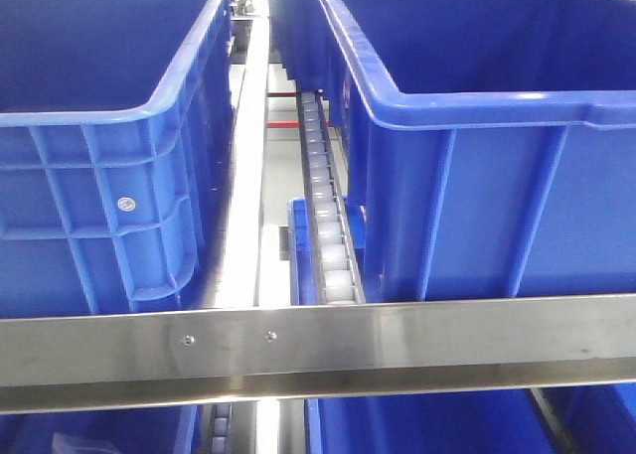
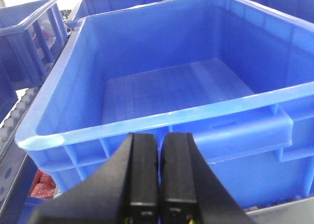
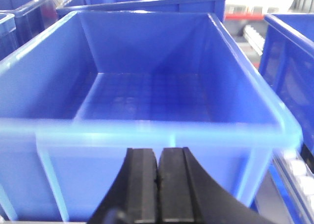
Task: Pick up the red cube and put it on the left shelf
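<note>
Left shelf (image 1: 397,340): steel rack fronted by a brushed metal rail carrying two screws near its left half; a white roller track (image 1: 326,216) runs back from the rail between two large dark blue crates. Left crate (image 1: 99,176): ribbed outer wall, thick rolled rim, round fastener on its side panel. Right crate (image 1: 477,146): same make, sitting just beside the roller track, interior in shadow. A pale flat bar (image 1: 248,176) lies between the left crate and the rollers. Further blue crates show on the tier under the rail. Left gripper (image 2: 159,170): black fingers pressed together with only a hairline seam between them, nothing held, poised in front of and slightly below the near rim of a blue crate (image 2: 167,96) whose ribbed floor is bare. At the lower left edge of the left wrist view, under that crate, a patch of red material (image 2: 43,182) shows; too partial to identify. Right gripper (image 3: 158,180): black fingers likewise closed flush, nothing between them, positioned before the near wall of another blue crate (image 3: 147,87), its gridded floor bare. Red cube: not visible in any of the three views; its location cannot be told.
</note>
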`<state>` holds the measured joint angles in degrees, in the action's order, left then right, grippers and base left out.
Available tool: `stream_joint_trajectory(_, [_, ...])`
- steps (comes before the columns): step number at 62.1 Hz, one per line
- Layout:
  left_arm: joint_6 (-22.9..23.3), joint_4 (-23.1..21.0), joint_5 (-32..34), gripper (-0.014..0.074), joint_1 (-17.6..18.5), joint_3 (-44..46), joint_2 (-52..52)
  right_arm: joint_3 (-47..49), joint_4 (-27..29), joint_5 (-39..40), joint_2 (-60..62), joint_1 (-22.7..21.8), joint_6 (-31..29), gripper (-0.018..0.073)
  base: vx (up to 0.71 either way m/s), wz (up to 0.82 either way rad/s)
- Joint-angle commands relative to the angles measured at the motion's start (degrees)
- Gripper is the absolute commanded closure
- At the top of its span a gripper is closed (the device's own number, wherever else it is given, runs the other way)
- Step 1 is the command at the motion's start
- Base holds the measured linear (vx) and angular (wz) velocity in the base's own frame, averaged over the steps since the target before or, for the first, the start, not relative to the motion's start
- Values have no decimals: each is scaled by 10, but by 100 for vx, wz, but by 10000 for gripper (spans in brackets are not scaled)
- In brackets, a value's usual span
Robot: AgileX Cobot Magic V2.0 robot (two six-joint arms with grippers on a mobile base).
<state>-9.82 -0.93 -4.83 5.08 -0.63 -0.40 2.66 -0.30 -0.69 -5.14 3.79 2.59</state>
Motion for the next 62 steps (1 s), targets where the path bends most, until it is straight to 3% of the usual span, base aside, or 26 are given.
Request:
stream_joint_trajectory(1, [1,-3,48,495,0,-13,3,-14,-7,75,30,-3,-6,538,0,0])
stream_joint_trajectory(62, [1,-3,48,495,0,-13,3,-29,-14,73,68,-4,-7,538,0,0])
